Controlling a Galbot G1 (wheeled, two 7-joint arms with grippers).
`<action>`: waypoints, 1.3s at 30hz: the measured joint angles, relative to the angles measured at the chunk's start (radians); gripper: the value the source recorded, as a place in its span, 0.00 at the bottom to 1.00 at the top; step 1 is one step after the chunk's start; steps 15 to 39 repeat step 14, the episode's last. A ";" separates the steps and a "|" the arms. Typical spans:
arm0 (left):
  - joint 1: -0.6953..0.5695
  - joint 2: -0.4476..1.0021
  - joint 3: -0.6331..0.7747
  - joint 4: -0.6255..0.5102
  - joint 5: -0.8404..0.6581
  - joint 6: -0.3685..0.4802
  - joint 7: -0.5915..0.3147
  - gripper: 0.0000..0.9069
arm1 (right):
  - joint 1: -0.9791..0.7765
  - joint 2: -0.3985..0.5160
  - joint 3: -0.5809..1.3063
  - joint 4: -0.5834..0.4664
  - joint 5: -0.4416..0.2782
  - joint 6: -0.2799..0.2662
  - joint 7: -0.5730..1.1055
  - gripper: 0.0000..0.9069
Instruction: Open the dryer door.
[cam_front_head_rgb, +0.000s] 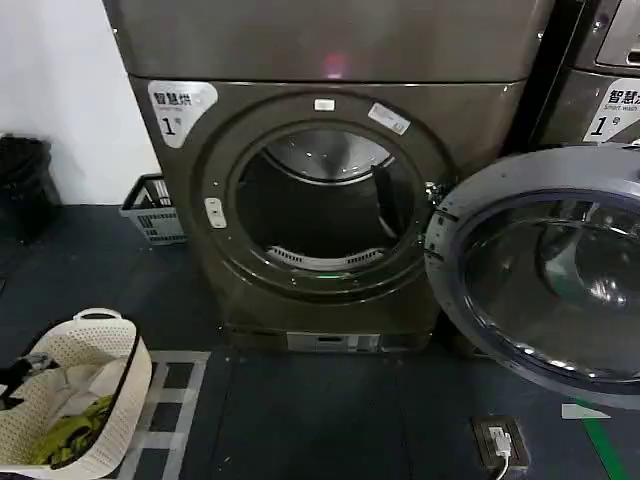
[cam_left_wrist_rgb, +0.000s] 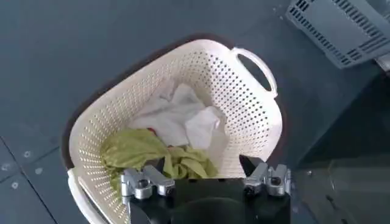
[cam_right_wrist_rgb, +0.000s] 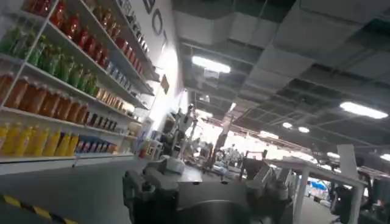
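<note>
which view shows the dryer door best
The head view: the dryer door hangs swung wide open at the drum's right, inner rim and glass facing out. The left wrist view looks down on a laundry basket; the right wrist view faces shelves.

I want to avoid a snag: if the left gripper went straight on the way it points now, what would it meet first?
Probably the laundry: the left gripper, open, points down into the white laundry basket, with the green cloth nearest its line. Depth is unclear.

We see the dryer door (cam_front_head_rgb: 545, 270) swung fully open to the right, its grey inner rim and dark domed glass facing us.
</note>
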 joint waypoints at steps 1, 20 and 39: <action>0.000 -0.002 0.000 0.000 0.000 0.000 0.000 1.00 | 0.000 0.001 0.000 0.000 0.000 0.000 0.000 1.00; -0.001 -0.002 0.001 0.000 -0.001 0.000 0.000 1.00 | 0.000 0.007 -0.001 0.000 -0.004 0.002 -0.002 1.00; -0.001 -0.002 0.001 0.000 -0.001 0.000 0.000 1.00 | 0.000 0.007 -0.001 0.000 -0.004 0.002 -0.002 1.00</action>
